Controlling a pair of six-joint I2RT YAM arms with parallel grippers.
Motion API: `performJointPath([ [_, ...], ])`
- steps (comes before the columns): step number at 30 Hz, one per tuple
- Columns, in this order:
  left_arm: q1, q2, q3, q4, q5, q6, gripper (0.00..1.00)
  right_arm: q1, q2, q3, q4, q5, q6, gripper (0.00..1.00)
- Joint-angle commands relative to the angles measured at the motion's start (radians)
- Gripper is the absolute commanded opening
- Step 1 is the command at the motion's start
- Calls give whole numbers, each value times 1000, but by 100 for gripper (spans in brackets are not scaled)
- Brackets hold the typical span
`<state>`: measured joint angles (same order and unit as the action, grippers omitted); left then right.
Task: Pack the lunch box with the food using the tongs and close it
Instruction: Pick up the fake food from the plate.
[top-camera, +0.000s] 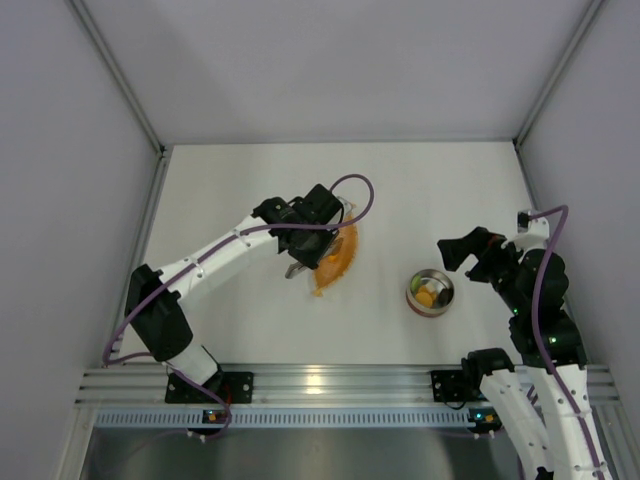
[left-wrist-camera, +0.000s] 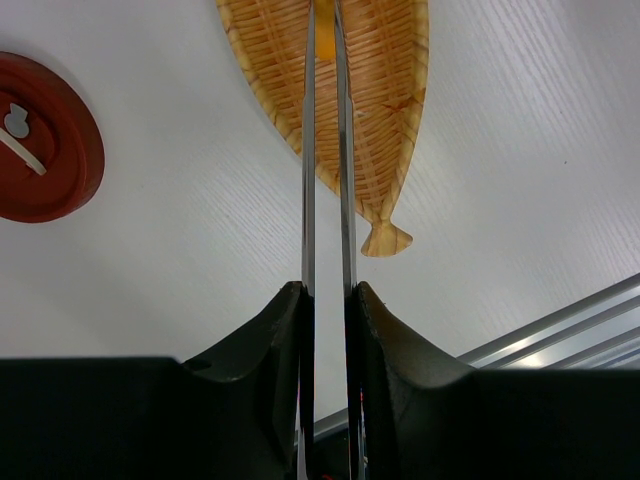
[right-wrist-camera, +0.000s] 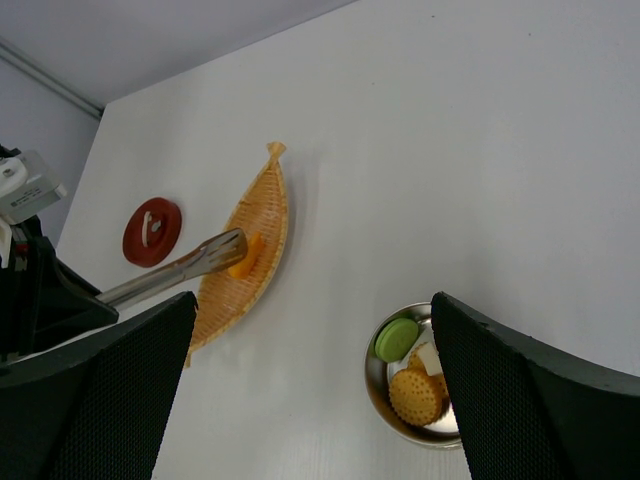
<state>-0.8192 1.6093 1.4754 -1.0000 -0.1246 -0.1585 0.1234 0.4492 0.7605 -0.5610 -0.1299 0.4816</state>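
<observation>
My left gripper is shut on the silver tongs, pressing their two arms close together above the orange leaf-shaped tray. The tongs' tips hold an orange piece of food between them over the tray. The steel lunch box stands open to the right, with a green piece, a yellow biscuit and other food in it. Its red lid lies flat on the table left of the tray. My right gripper hangs open and empty beside the lunch box.
The left arm stretches across the table's left half towards the tray. White walls close in the table on three sides, and an aluminium rail runs along the near edge.
</observation>
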Motion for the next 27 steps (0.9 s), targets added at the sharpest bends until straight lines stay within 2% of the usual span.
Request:
performJointPath([
  [1,2,-28,25,-17,-15,-9,29,-11,8,22,44,-7,-1,100],
  [27,2,-9,-47,0,-37,-18,40,-10,0,14,39,-7,0,100],
])
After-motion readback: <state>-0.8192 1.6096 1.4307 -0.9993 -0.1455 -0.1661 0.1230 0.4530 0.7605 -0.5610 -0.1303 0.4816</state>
